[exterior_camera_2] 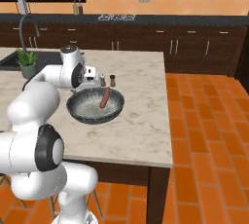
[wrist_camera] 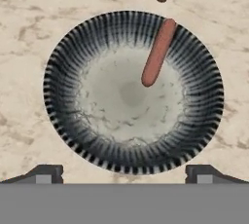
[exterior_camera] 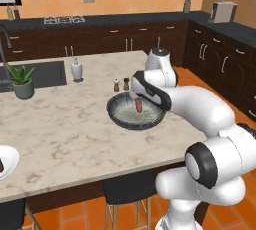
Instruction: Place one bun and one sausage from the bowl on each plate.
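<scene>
Open gripper hangs above the bowl, empty; one sausage leans against its far wall

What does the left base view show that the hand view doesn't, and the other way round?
Left base view alone: a potted plant, a white soap dispenser, a sink, and the rim of a white plate at the counter's left edge.

Hand view alone: the open pincer with its two dark tips, looking straight down into the bowl.

Both: the dark bowl with one sausage lying in it, two small shakers beside it, and the marble counter.
</scene>
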### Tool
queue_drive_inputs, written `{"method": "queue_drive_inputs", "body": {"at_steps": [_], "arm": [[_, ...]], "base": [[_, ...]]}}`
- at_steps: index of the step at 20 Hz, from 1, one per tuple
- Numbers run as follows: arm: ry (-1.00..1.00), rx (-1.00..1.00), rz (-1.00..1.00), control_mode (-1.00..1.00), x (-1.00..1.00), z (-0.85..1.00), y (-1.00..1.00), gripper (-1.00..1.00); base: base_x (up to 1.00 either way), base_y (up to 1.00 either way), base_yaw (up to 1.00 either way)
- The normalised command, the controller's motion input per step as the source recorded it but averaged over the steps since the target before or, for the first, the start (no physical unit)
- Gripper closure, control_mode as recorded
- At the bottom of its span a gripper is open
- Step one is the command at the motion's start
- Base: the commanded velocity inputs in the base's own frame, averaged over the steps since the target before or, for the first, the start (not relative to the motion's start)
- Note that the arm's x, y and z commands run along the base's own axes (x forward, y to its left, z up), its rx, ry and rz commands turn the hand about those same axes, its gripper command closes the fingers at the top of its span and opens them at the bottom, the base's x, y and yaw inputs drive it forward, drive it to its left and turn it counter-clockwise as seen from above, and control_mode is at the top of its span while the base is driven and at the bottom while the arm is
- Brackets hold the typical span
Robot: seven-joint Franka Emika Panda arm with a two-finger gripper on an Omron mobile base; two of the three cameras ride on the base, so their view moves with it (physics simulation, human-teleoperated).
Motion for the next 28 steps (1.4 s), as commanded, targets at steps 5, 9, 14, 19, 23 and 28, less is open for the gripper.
{"method": "queue_drive_inputs", "body": {"at_steps": [5,9,14,19,23,28], "arm": [[0.05,0.00,-0.12,-1.00,0.52,-0.52,-0.27,-1.00],[0.06,0.00,-0.14,-1.00,0.80,-0.32,-0.04,-1.00],[0.02,0.00,-0.04,-1.00,0.53,-0.24,0.10,-1.00],[0.01,0.00,0.00,-1.00,0.60,-0.42,0.00,-1.00],[0.02,0.00,0.00,-1.00,0.48,-0.67,0.00,-1.00],[0.00,0.00,0.00,-1.00,0.18,-0.42,0.00,-1.00]], "base": [[0.00,0.00,0.00],[0.00,0.00,0.00],[0.00,0.00,0.00],[0.00,0.00,0.00],[0.00,0.00,0.00],[0.00,0.00,0.00]]}}
